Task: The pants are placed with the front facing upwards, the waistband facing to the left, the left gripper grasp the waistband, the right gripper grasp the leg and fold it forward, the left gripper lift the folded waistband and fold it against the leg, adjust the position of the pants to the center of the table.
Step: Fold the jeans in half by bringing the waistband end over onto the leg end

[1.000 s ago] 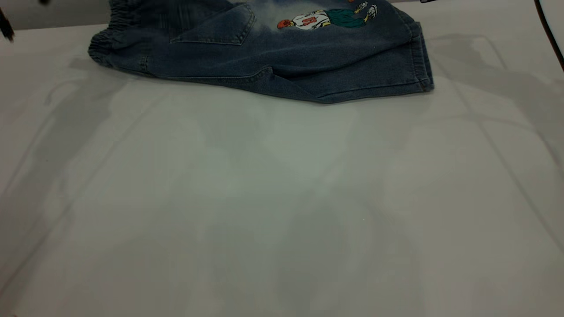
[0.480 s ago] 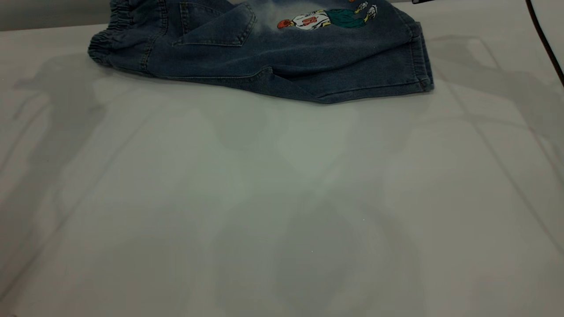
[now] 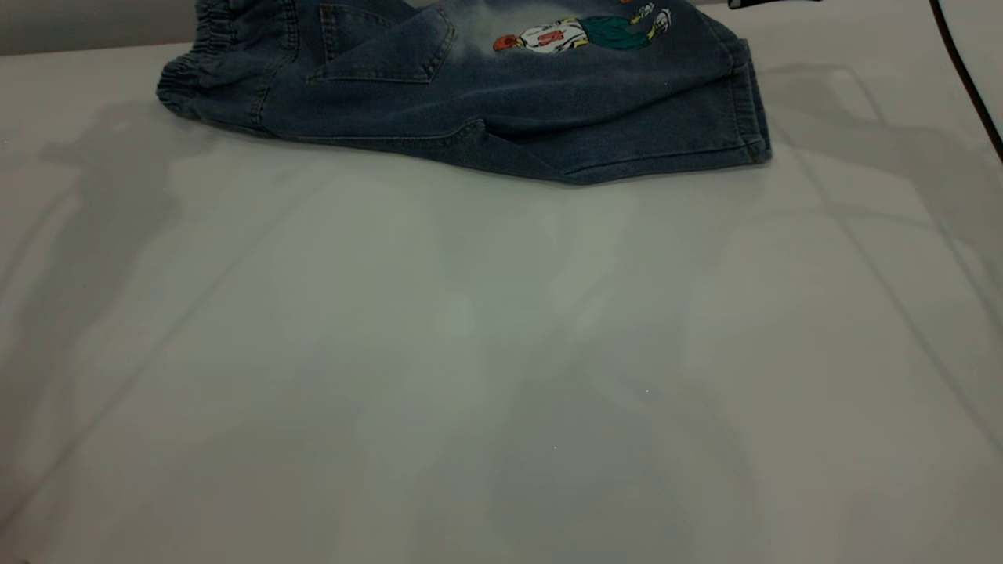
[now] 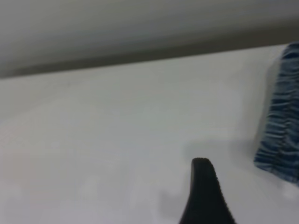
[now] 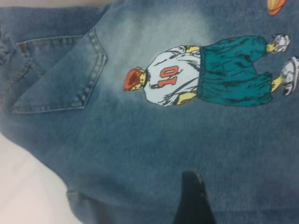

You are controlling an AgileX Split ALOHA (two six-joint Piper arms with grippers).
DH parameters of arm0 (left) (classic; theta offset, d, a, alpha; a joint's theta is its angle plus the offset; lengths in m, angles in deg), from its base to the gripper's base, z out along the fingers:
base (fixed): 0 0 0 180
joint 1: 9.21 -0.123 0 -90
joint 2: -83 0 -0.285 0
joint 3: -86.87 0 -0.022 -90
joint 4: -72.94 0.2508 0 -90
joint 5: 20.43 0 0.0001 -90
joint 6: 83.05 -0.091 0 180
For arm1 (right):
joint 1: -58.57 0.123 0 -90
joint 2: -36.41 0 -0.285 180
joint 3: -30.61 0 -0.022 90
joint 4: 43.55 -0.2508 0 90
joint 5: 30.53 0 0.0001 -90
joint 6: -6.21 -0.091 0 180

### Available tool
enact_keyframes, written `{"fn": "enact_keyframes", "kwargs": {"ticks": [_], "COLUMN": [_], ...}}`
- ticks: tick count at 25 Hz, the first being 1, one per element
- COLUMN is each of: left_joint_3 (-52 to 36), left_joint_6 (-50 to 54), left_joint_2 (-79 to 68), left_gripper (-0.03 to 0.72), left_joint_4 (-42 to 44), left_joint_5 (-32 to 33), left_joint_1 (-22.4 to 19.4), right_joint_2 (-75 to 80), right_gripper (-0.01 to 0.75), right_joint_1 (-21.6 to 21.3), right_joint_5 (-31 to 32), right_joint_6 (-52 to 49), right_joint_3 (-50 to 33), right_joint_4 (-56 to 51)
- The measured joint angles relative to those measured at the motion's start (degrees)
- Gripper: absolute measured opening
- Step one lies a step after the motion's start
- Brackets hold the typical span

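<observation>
Your pants (image 3: 501,94) lie along the far edge of the table (image 3: 501,352), waistband (image 3: 196,70) to the left, with only a black cable (image 3: 968,74) curving at the far right. One left gripper finger (image 4: 205,196) shows above bare tabletop, near the waistband; one right gripper finger (image 5: 192,198) shows over plain denim below the cartoon print (image 5: 210,74). You cannot tell either gripper's grip from these views.
</observation>
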Motion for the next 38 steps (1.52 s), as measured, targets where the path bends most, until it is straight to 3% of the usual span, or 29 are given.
{"fn": "enact_keyframes", "kwargs": {"ticks": [6,15,24,33,38], "left_joint_3": [0.25,0.3,0.3,0.3,0.3], "left_joint_6": [-12.91,-32.98,-52.0,-56.44,-56.44], "left_joint_2": [-0.45,-2.62,-10.21,-10.0,-11.04], "left_gripper": [0.421,0.323,0.3,0.31,0.405], "left_joint_4": [-13.51,-37.99,-62.19,-65.33,-65.59], "left_joint_5": [-0.09,-1.33,-1.16,-5.41,-7.94], "left_joint_1": [-5.25,-12.87,-13.26,-13.15,-13.15], "right_joint_2": [0.0,0.0,0.0,0.0,0.0], "right_gripper": [0.428,0.428,0.428,0.428,0.428], "right_joint_1": [0.03,0.03,0.03,0.03,0.03], "right_joint_5": [1.92,2.51,3.48,3.46,3.81], "right_joint_6": [0.07,0.07,0.02,-0.03,-0.04], "right_joint_3": [0.0,0.0,0.0,0.0,0.0], "right_joint_4": [0.05,0.17,0.17,0.17,0.17]}}
